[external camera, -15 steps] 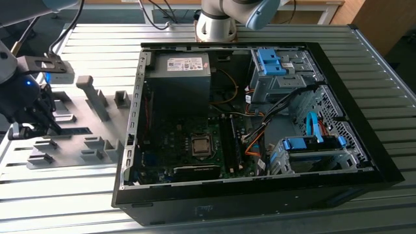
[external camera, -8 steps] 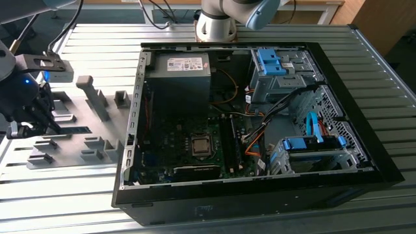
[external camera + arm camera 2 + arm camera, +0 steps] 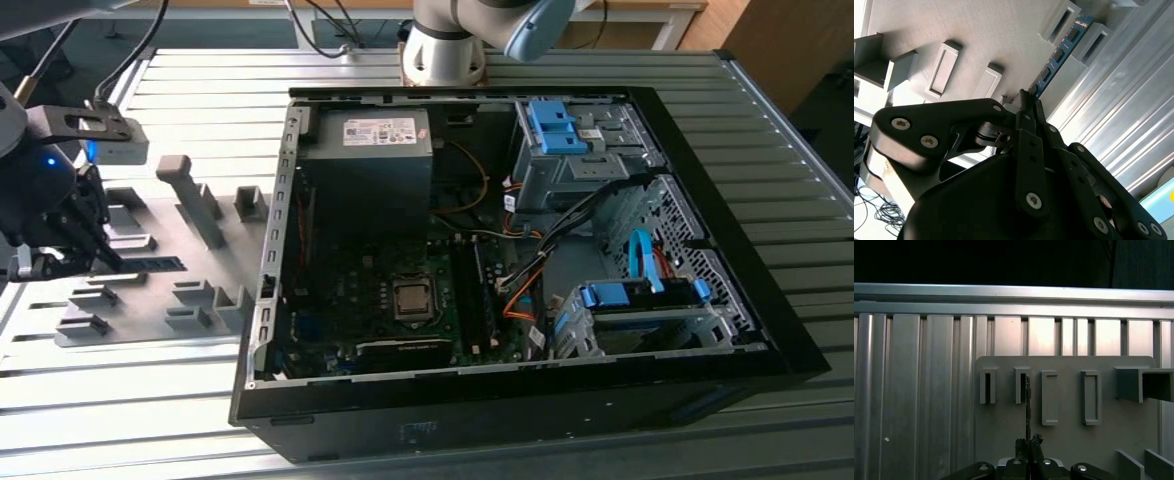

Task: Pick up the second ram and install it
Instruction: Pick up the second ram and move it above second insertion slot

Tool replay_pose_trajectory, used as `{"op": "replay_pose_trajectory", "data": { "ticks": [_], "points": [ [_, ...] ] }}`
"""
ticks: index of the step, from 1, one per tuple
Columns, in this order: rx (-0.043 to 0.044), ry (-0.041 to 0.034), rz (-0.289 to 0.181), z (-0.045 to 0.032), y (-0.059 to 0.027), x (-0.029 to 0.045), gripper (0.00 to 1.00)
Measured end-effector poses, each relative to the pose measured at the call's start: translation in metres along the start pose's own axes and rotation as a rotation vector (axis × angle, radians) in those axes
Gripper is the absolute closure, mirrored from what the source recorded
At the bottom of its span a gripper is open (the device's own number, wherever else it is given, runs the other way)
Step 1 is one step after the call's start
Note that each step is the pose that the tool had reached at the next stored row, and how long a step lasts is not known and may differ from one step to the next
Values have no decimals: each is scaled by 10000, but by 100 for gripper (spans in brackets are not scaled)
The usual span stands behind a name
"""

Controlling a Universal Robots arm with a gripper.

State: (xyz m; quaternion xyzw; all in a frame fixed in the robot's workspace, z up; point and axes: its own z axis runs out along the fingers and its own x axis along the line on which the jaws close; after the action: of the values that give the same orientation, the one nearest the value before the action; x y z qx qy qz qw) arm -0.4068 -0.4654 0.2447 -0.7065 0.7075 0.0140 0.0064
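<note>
Clamped with gripper (image 3: 1027, 97) on near end of second ram (image 3: 1059, 55), held on edge above fixture plate, clear of slotted blocks (image 3: 1097, 42); best carried to computer and set straight into its slot, level, no twist, to avoid binding thin board

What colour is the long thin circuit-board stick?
Blue ram stick, dark chips; best in the second wrist view.
</note>
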Motion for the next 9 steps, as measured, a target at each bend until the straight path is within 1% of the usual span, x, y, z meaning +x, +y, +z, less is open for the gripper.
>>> {"op": "replay_pose_trajectory", "data": {
  "ticks": [9],
  "points": [
    [0, 0, 0, -65, 1, -2, 86]
  ]
}}
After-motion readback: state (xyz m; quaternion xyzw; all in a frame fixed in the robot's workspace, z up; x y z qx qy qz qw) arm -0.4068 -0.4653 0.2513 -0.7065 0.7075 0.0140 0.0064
